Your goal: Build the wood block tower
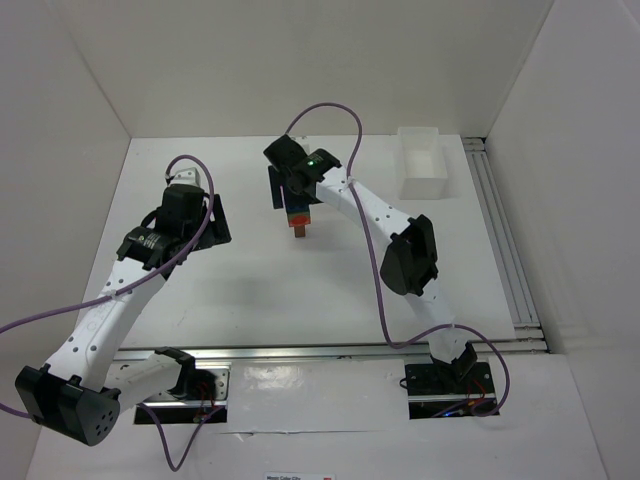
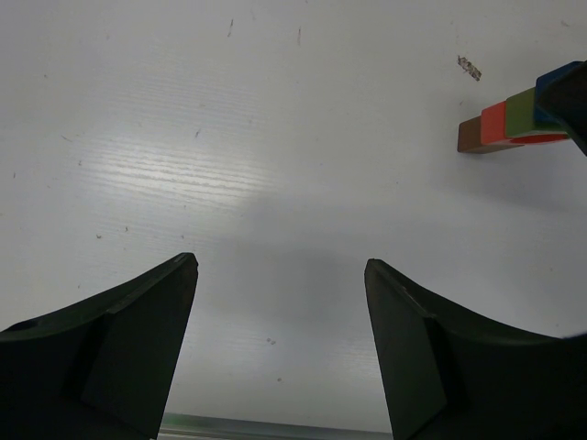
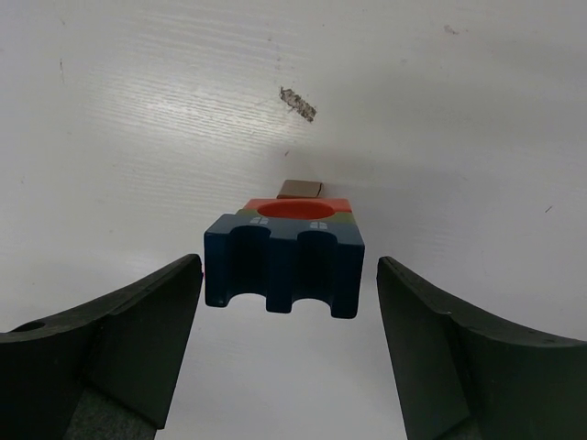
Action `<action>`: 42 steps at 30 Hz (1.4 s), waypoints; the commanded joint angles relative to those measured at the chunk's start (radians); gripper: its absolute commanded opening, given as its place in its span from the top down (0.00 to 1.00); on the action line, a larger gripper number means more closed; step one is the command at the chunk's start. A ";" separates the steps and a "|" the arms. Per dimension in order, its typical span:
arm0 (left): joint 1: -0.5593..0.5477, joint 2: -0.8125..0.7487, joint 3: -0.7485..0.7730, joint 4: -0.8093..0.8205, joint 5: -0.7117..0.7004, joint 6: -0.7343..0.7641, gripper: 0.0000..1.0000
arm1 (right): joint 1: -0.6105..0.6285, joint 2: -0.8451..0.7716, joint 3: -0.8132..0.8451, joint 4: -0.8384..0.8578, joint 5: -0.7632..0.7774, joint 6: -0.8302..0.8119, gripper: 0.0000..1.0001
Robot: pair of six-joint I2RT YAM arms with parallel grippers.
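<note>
The tower [image 1: 298,222] stands mid-table: brown base, red, green, and a blue notched block [image 3: 282,264] on top. In the left wrist view it shows at the upper right, with brown [image 2: 470,136], red [image 2: 493,123], green [image 2: 521,112] and blue [image 2: 559,92]. My right gripper [image 3: 289,275] is open and hovers over the tower [image 1: 291,196]. Its fingers stand on either side of the blue block with a gap on each side. My left gripper [image 2: 280,266] is open and empty, high over bare table to the left of the tower [image 1: 216,222].
A white rectangular bin [image 1: 424,165] stands at the back right. A small grey scrap or scuff [image 3: 297,104] lies on the table just beyond the tower, and it also shows in the left wrist view [image 2: 470,67]. White walls enclose the table on three sides.
</note>
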 commanded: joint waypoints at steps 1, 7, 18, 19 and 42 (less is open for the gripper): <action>0.006 -0.014 0.003 0.026 -0.012 0.026 0.14 | 0.011 -0.015 -0.001 0.014 0.018 0.004 0.17; 0.006 -0.014 0.003 0.026 -0.012 0.026 0.14 | 0.011 -0.015 -0.020 0.014 0.018 0.004 0.21; 0.006 -0.014 0.003 0.026 -0.012 0.026 0.14 | 0.011 -0.025 -0.029 0.023 0.028 0.013 0.21; 0.006 -0.014 0.003 0.026 -0.012 0.026 0.14 | 0.011 -0.025 -0.029 0.023 0.028 0.013 0.16; 0.006 -0.023 0.025 0.006 -0.032 0.017 0.14 | 0.011 -0.221 0.002 0.104 0.110 -0.057 0.00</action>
